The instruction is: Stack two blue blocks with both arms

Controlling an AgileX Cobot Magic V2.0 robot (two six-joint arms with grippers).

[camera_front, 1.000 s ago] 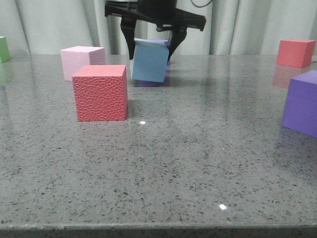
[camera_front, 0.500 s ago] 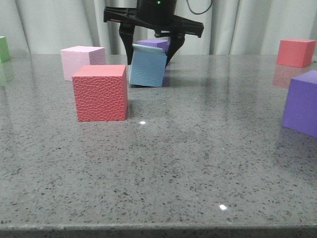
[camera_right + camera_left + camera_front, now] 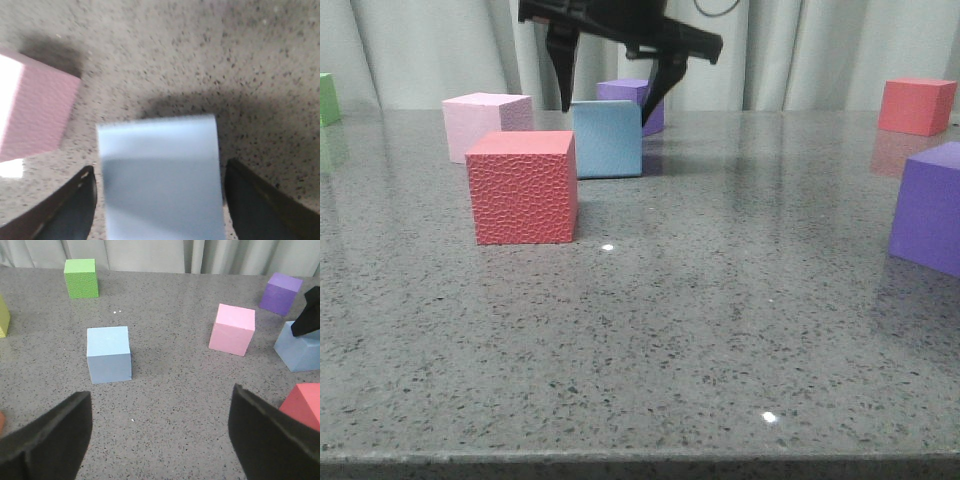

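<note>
One blue block [image 3: 607,140] stands flat on the grey table, just behind and right of a red cube. My right gripper [image 3: 605,115] hangs over it, open, one black finger on each side of the block's top and a thin gap showing at both. In the right wrist view the same block [image 3: 160,175] fills the space between the fingers [image 3: 75,205]. The other blue block [image 3: 109,354] stands alone ahead of my left gripper [image 3: 160,440], which is open and holds nothing. The left wrist view also catches the first block [image 3: 300,352] under a right finger.
A red cube [image 3: 522,187] and a pale pink cube [image 3: 485,122] stand left of the right gripper, with a purple cube [image 3: 632,95] behind it. Farther right are a purple cube [image 3: 930,205] and a red cube [image 3: 917,105]. A green cube [image 3: 81,277] sits beyond the left-hand blue block.
The right gripper brought the tilted blue block down onto the table, opened and rose a little. The block now sits flat and square.
</note>
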